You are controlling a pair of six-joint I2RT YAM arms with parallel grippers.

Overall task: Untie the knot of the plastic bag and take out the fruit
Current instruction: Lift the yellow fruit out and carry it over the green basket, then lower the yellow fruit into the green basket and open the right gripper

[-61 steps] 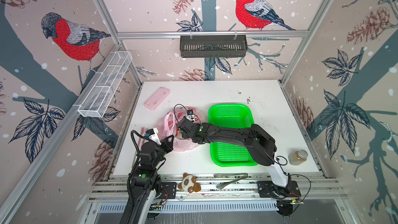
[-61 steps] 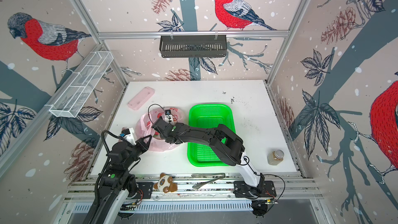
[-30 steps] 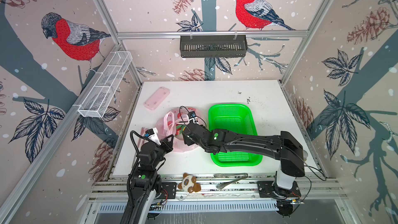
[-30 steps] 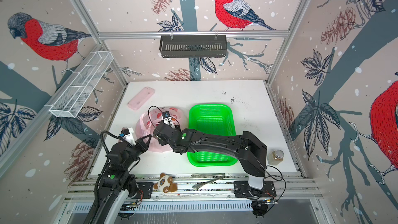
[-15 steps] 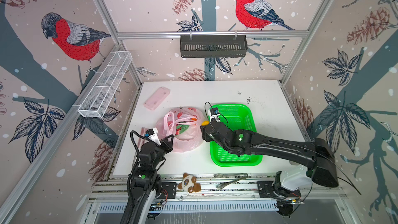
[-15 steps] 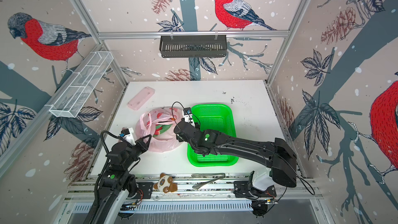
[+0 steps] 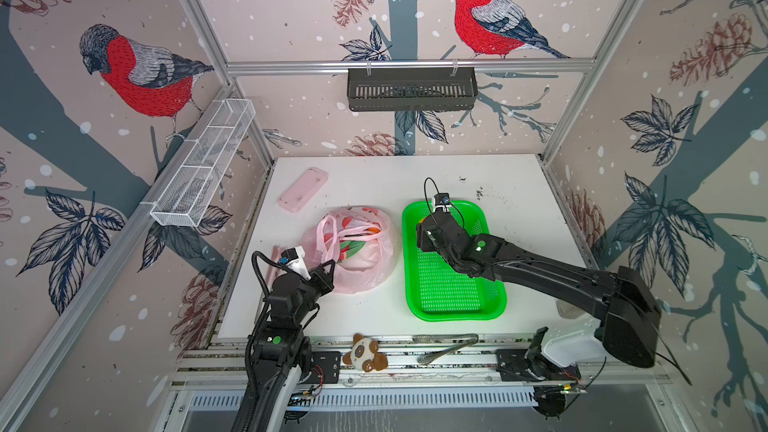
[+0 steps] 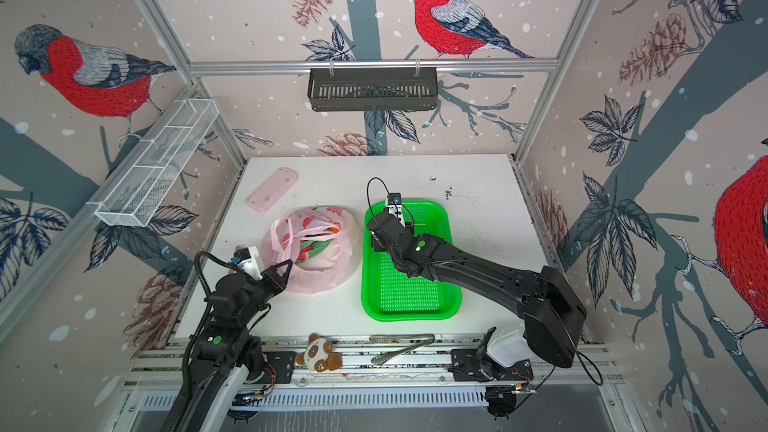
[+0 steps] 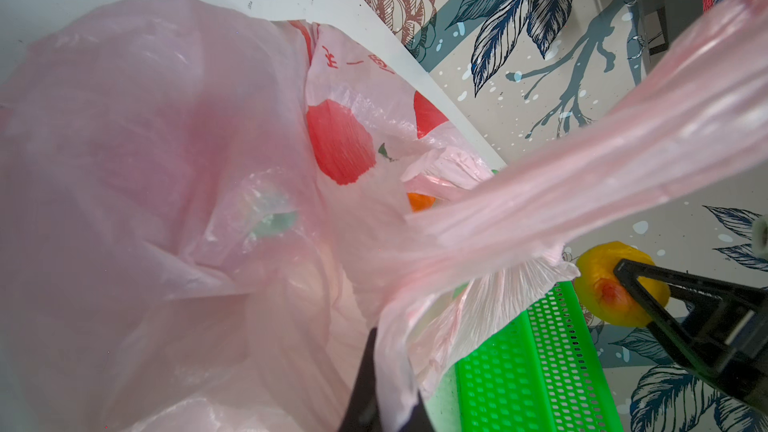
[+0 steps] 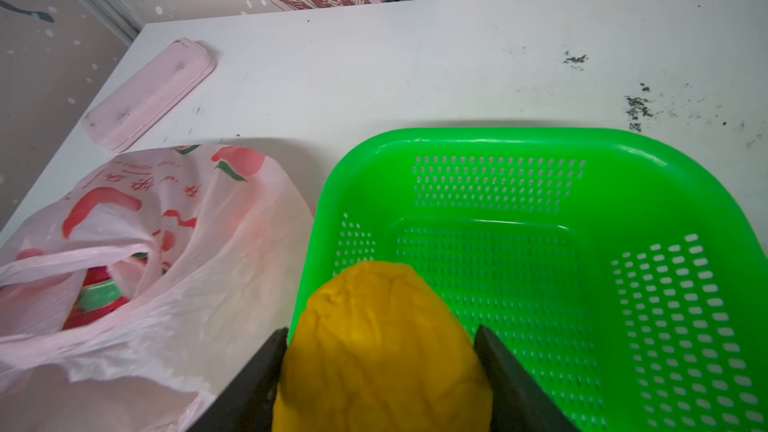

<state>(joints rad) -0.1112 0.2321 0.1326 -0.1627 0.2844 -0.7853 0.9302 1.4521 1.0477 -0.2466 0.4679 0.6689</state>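
Swung over basket (image 7: 453, 316), right pincer (image 10: 380, 332) clamps yellow fruit (image 9: 611, 284); left pincer (image 7: 328, 270) pinches plastic bag (image 7: 361, 270).

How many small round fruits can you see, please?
2: yellow ball in the right gripper over the green basket's edge; orange ball inside the plastic bag. Others may be hidden.

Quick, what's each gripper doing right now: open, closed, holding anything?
Left gripper: closed on the bag.
Right gripper: closed on the yellow ball.

Open pink bag (image 7: 357, 261), yellow ball (image 10: 382, 347) outside
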